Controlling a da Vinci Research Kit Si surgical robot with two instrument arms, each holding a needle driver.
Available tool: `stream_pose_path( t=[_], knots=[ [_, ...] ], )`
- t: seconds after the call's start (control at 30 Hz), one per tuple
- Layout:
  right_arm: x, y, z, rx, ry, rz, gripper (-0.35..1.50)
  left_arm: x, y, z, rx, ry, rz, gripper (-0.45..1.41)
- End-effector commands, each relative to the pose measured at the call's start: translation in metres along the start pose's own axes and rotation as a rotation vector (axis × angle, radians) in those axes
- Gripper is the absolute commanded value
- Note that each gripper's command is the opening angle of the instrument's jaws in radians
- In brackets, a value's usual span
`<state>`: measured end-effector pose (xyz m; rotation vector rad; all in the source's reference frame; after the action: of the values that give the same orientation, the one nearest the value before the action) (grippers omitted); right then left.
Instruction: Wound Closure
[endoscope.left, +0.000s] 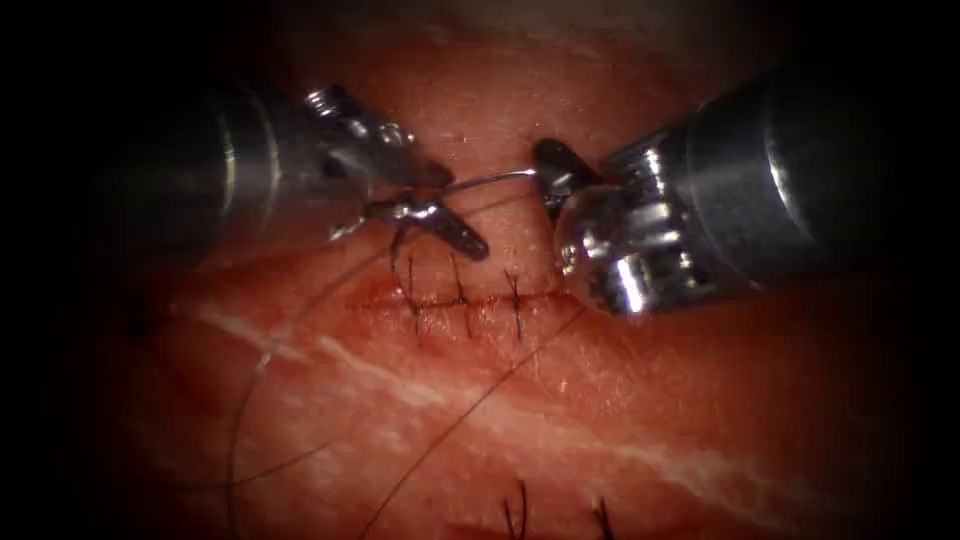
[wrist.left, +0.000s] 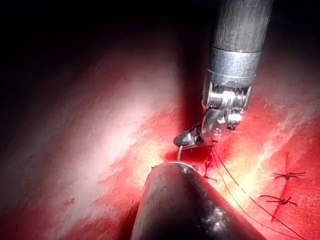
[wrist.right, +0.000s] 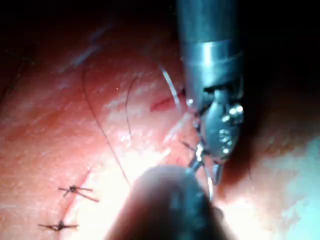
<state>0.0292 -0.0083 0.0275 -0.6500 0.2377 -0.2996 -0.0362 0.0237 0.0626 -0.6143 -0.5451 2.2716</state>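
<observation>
One curved needle (endoscope.left: 490, 181) spans the gap between the two tools, just above the cut (endoscope.left: 460, 300) and clear of the tissue (endoscope.left: 620, 400) as far as the endoscope view shows. It reads as thin, stiff, polished steel: light, slippery, apt to swivel in a grip unless taken square across its body and away from the fragile point. The right gripper (endoscope.left: 552, 178) is clamped on one end of the curve; which end, point or tail, I cannot tell. The left gripper (endoscope.left: 440, 215) sits at the other end with its jaws spread, the needle running into the crotch between them; whether they touch it is not clear. Thread (endoscope.left: 480, 395) trails from the left tool's jaws down across the tissue in slack dark loops; it looks fine and limp, easily snagged, best taken well back from the needle. Three stitches (endoscope.left: 462, 290) already cross the cut, which lies closed beneath them, with red fluid along its line. Tissue looks soft, wet and yielding, likely to tear under a hard pinch, so its edge wants a shallow, gentle bite. Two more knotted stitches (wrist.left: 282, 187) lie farther off in the left wrist view.
</observation>
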Motion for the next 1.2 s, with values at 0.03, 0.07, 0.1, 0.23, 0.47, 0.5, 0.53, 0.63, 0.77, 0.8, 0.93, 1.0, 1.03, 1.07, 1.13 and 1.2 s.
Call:
stream_pose_path(
  t=[0.03,0.07,0.1,0.23,0.47,0.5,0.53,0.63,0.77,0.8,0.93,1.0,1.03,1.07,1.13,1.2],
  knots=[
    [0.0007,-0.0009,0.0001,0.002,0.002,0.0,-0.16,0.0,0.0001,0.0008,-0.005,0.002,0.01,-0.45],
    [0.0007,-0.0009,0.0001,0.002,0.001,0.0,0.31,0.0001,0.0,0.0007,-0.01,0.002,0.022,-0.45],
    [0.0007,-0.0009,0.0001,0.002,0.001,-0.006,0.54,0.0001,0.0,0.0005,-0.017,0.003,0.034,-0.45],
    [0.0006,-0.0009,-0.0001,0.002,0.002,0.041,1.09,0.0007,-0.0003,0.0,-0.051,0.014,0.03,-0.45],
    [0.0007,-0.0009,-0.0002,0.003,0.001,0.1,1.28,0.0008,-0.0003,-0.0001,-0.029,0.014,-0.037,-0.45],
    [0.0008,-0.0008,-0.0003,0.003,0.001,0.106,1.28,0.0008,-0.0003,0.0,-0.026,0.015,-0.037,-0.45],
    [0.0008,-0.0008,-0.0004,0.003,0.004,0.106,1.26,0.0008,-0.0004,0.0,-0.02,0.014,-0.044,-0.45],
    [0.0011,-0.0008,-0.0008,0.002,0.007,0.118,1.28,0.0009,-0.0009,0.0002,0.001,0.014,-0.062,-0.45],
    [0.0018,-0.0006,-0.002,-0.002,0.038,0.142,1.33,0.0011,-0.0018,0.0006,0.017,0.034,-0.119,-0.45],
    [0.0019,-0.0005,-0.0022,-0.002,0.04,0.148,1.34,0.0012,-0.002,0.0007,0.017,0.043,-0.128,-0.45],
    [0.0025,-0.0005,-0.0024,-0.006,0.042,0.162,1.4,0.0014,-0.0022,0.0006,0.015,0.066,-0.147,-0.45],
    [0.0025,-0.0004,-0.0023,-0.006,0.041,0.168,1.41,0.0015,-0.0021,0.0005,0.014,0.071,-0.149,-0.45],
    [0.0025,-0.0004,-0.0023,-0.005,0.041,0.174,1.41,0.0015,-0.0022,0.0005,0.011,0.077,-0.151,-0.45],
    [0.0024,-0.0004,-0.0023,-0.005,0.041,0.174,1.41,0.0015,-0.0022,0.0005,0.007,0.079,-0.151,-0.45],
    [0.0024,-0.0004,-0.0026,-0.004,0.043,0.197,1.4,0.0015,-0.0026,0.0006,-0.002,0.088,-0.151,-0.45],
    [0.0022,-0.0004,-0.0031,-0.004,0.046,0.214,1.38,0.0013,-0.0031,0.0008,-0.017,0.096,-0.15,-0.45]
  ],
)
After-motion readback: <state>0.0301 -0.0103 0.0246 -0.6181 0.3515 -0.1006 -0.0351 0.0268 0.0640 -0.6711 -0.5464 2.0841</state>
